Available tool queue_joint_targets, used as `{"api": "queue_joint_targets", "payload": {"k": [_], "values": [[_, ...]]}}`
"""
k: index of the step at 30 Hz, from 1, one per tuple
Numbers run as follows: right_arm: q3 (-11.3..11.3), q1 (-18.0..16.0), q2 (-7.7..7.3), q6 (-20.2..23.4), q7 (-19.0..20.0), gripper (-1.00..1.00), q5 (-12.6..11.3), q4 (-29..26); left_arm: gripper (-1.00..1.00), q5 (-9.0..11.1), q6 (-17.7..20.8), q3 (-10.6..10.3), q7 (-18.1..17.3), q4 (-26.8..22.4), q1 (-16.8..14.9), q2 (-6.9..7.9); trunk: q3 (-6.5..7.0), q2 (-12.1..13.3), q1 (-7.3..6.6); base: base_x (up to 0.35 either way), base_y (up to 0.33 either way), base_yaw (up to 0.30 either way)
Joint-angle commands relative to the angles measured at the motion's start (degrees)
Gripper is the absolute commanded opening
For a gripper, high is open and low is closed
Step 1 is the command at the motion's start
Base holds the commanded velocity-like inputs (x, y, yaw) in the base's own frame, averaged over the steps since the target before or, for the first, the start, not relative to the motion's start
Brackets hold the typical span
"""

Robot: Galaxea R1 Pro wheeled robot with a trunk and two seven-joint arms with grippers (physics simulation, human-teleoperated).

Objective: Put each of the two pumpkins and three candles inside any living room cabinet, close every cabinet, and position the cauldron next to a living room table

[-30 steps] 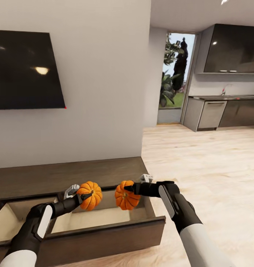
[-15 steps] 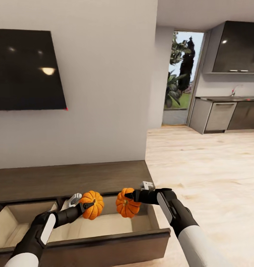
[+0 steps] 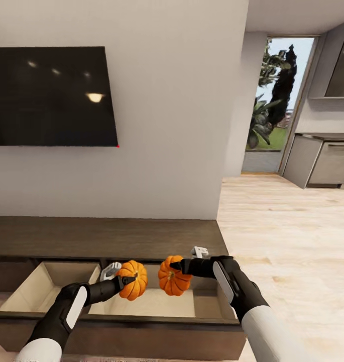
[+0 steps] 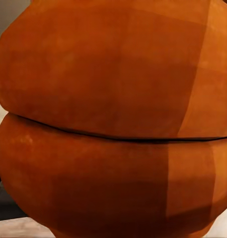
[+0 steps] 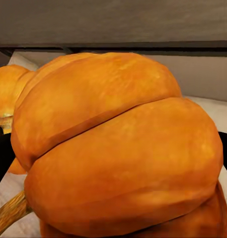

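Each end effector, left [image 3: 122, 281] and right [image 3: 176, 265], pinches 1 of our 2 pumpkins [image 3: 133, 286] [image 3: 173, 275]. Both hang directly above the cabinet's [image 3: 141, 237] open drawer [image 3: 156, 303], so we judge release comes next.

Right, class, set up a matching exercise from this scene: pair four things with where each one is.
Things:
1. left pumpkin
2. right pumpkin
3. television
4. drawer

Places:
A. on the wall above the cabinet
B. pulled open from the cabinet
C. held by the right gripper
D. held by the left gripper

Pairs: 1-D, 2-C, 3-A, 4-B
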Motion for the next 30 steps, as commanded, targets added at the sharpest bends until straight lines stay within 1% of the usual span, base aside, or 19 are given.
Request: {"api": "queue_joint_targets", "payload": {"k": [1, 4, 8, 10, 11, 16, 18, 21, 22, 24, 30], "values": [[-0.1, 0.0, -0.01, 0.4, -0.3, -1.0, -0.5, -0.1, -1.0, -0.2, 0.3, -0.1, 0.4, 0.0, -0.3, -0.55, -0.06, 0.0, -0.01, 0.0, 0.0, 0.266], [-0.3, 0.0, -0.04, 0.4, -0.4, -1.0, -0.5, 0.0, -1.0, -0.2, 0.4, -0.3, 0.8, 0.1, -0.6, -1.12, -0.06, 0.0, -0.01, 0.0, 0.0, 0.188], [-0.4, 0.0, -0.29, 0.4, -0.5, -1.0, -0.5, 0.0, -1.0, -0.3, 0.6, -1.1, 1.2, 0.2, -0.8, -2.04, -0.06, 0.0, -0.01, 0.021, 0.006, 0.063], [-0.5, 0.1, -0.38, 0.4, -0.6, -1.0, -0.6, 0.4, -1.0, -0.3, 0.6, -1.4, 1.3, 0.2, -0.9, -2.22, -0.06, 0.0, -0.01, 0.168, 0.07, 0.018], [-0.5, 0.1, -0.38, 0.3, -0.6, -1.0, -0.6, 1.6, -1.0, -0.3, 0.7, -1.6, 1.3, 0.4, -0.9, -2.26, -0.06, 0.0, -0.01, 0.221, 0.098, 0.01], [-0.7, 0.1, -0.58, 0.3, -0.7, -1.0, -0.8, 7.4, -1.0, -0.4, 0.8, -2.0, 1.3, 0.6, -0.9, -2.32, -0.06, 0.0, -0.01, 0.107, 0.048, 0.004], [-0.9, 0.1, -0.86, 0.2, -1.0, -1.0, -0.8, 8.1, -1.0, -0.4, 0.8, -2.1, 1.3, 0.6, -0.9, -2.31, -0.06, 0.0, -0.01, 0.026, 0.012, 0.001], [-2.2, 0.1, -1.09, 0.2, -1.2, -1.0, -0.9, 8.5, -1.0, -0.4, 0.8, -2.2, 1.2, 0.6, -0.9, -2.27, -0.06, 0.0, -0.01, 0.011, 0.005, 0.0], [-3.1, 0.1, -1.15, 0.2, -1.2, -1.0, -0.9, 8.6, -1.0, -0.4, 0.8, -2.2, 1.2, 0.6, -0.9, -2.19, -0.06, 0.0, -0.01, 0.005, 0.002, 0.0], [-4.1, 0.1, -1.2, 0.2, -1.3, -1.0, -0.8, 8.7, -1.0, -0.4, 0.9, -2.2, 1.2, 0.7, -1.0, -1.89, -0.06, 0.0, -0.01, 0.003, 0.002, 0.0], [-4.8, 0.1, -1.14, 0.2, -1.4, -1.0, -0.7, 8.5, -1.0, -0.5, 0.9, -2.4, 0.9, 0.7, -1.1, -1.43, -0.06, 0.0, -0.01, 0.001, 0.001, -0.109]]}}
